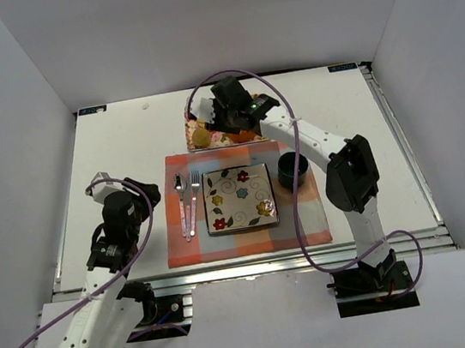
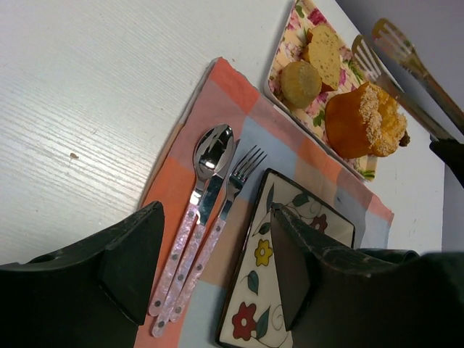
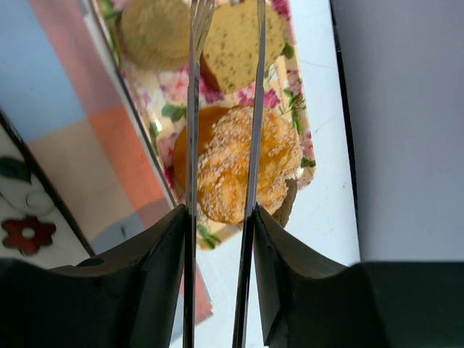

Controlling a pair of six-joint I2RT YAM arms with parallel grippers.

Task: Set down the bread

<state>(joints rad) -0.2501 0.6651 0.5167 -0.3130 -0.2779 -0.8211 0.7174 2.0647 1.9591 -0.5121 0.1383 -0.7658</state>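
The bread (image 3: 235, 45) is a golden-yellow, flattish piece on the flowered tray (image 3: 168, 93) at the back; it also shows in the left wrist view (image 2: 326, 52) and in the top view (image 1: 202, 134). My right gripper (image 3: 217, 217) is shut on metal tongs (image 3: 190, 109). The tongs' blades stand apart above the tray, with their tips over the bread and not touching it. My left gripper (image 2: 214, 261) is open and empty, above the bare table to the left of the cutlery.
A round tan bun (image 3: 154, 32) and an orange crumb-topped muffin (image 3: 239, 167) share the tray. A spoon, knife and fork (image 1: 189, 202) lie left of the plate (image 1: 214, 215) on a checked placemat (image 1: 309, 224). A dark cup (image 1: 293, 170) stands to the right.
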